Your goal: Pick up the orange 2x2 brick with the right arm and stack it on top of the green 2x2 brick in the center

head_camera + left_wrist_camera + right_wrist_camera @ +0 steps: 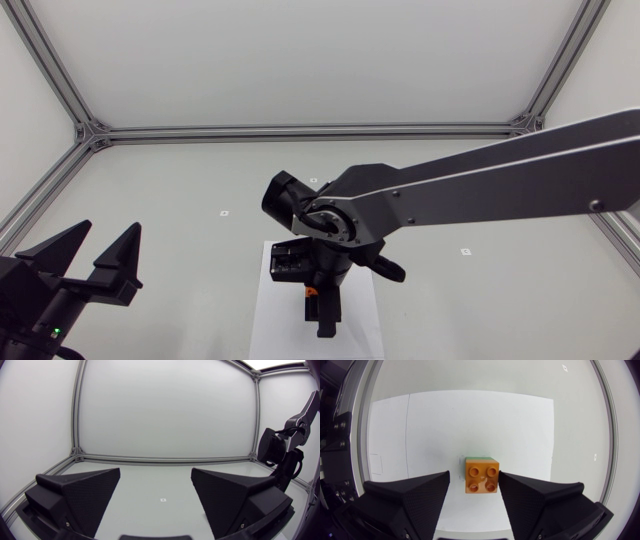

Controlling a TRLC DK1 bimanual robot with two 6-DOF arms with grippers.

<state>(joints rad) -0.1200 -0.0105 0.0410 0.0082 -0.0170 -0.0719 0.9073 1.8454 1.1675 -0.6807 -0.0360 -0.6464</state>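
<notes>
In the right wrist view the orange 2x2 brick (481, 475) sits stud-side up on the green 2x2 brick (479, 458), of which only a thin edge shows behind it. Both rest on a white sheet (520, 435). My right gripper (474, 476) hangs over the stack, open, one finger on each side of the orange brick. From the head view the right gripper (318, 305) points down over the sheet (360, 320) and only a speck of the orange brick (312, 290) shows. My left gripper (108, 232) stands open and empty at the table's left front, also visible as the left gripper (156, 477).
Aluminium frame rails (300, 130) border the table at the back and sides. Small markers (224, 213) (465, 251) dot the tabletop. The right arm's long link (500, 185) spans from the right edge to the middle, and the right arm (280, 450) also shows in the left wrist view.
</notes>
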